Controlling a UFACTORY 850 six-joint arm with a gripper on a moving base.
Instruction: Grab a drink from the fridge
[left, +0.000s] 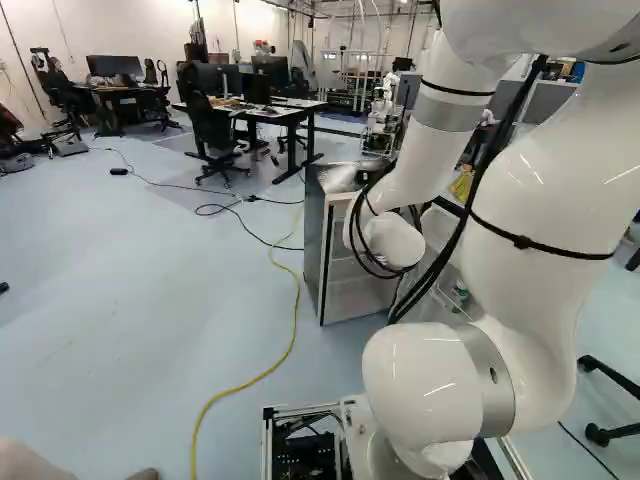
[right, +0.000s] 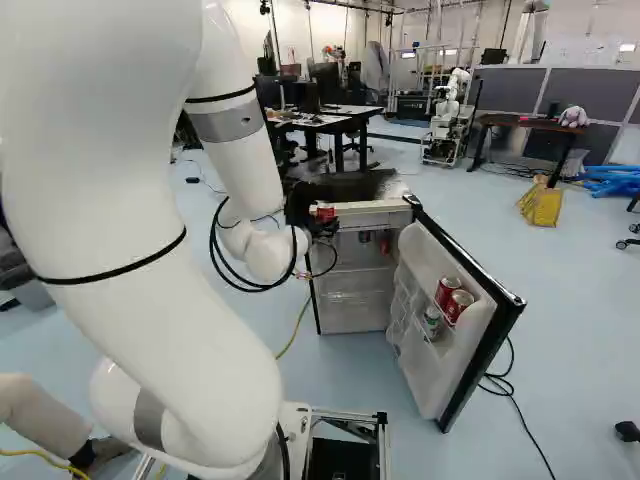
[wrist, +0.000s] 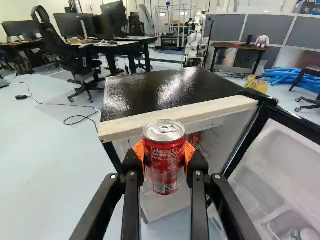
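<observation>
gripper (wrist: 164, 153): clamped on the can (wrist: 165, 170)
can: upright, looks clear of fridge (wrist: 170, 90), grab basically done
door (right: 455, 315): wide open; left: back away, maybe shut it

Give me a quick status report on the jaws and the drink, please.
Jaws shut on red can. Can upright, outside the fridge, ahead of its front edge. Fridge door open to one side, possible obstacle.
</observation>
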